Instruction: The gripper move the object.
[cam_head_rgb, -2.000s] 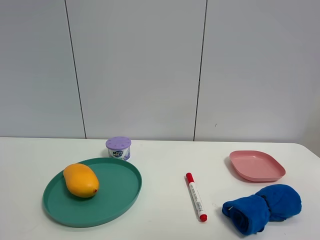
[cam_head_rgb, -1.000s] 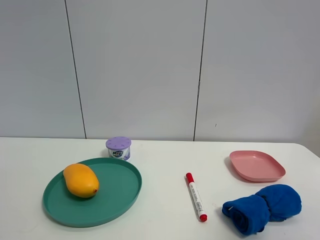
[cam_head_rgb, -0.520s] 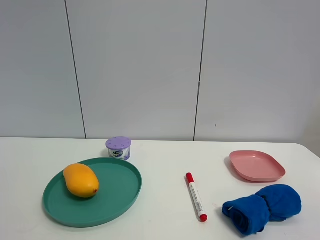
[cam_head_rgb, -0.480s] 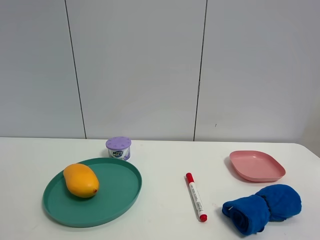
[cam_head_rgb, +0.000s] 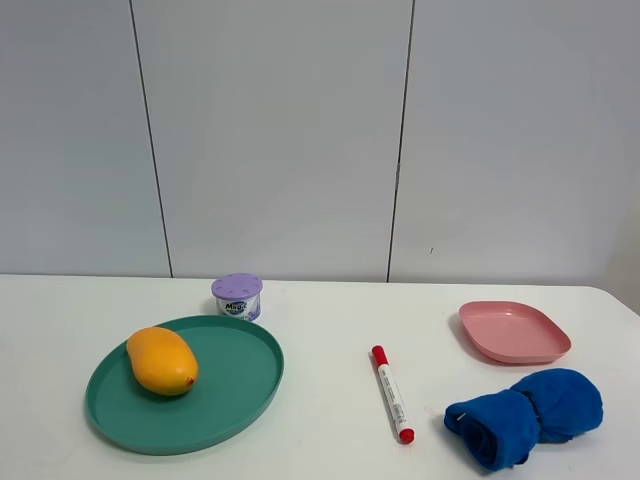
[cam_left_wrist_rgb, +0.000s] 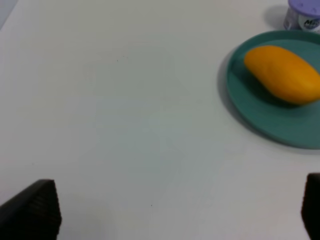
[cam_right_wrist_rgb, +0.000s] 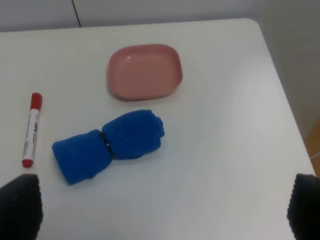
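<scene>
The orange-yellow mango (cam_head_rgb: 161, 361) lies on the left part of a round green plate (cam_head_rgb: 235, 390) at the table's left. It also shows in the left wrist view (cam_left_wrist_rgb: 282, 74), on the plate (cam_left_wrist_rgb: 270, 125). Neither arm shows in the exterior high view. My left gripper (cam_left_wrist_rgb: 170, 212) shows only as two black fingertips (cam_left_wrist_rgb: 35, 207) far apart at the frame's corners, open and empty, well short of the mango. My right gripper (cam_right_wrist_rgb: 160, 207) is likewise open and empty, with its fingertips (cam_right_wrist_rgb: 20, 205) wide apart over bare table near the blue cloth.
A purple-lidded small tub (cam_head_rgb: 237, 296) stands behind the green plate. A red-capped white marker (cam_head_rgb: 392, 393) lies mid-table. A pink plate (cam_head_rgb: 514, 331) and a rolled blue cloth (cam_head_rgb: 525, 416) are at the right, near the table's right edge (cam_right_wrist_rgb: 280, 90).
</scene>
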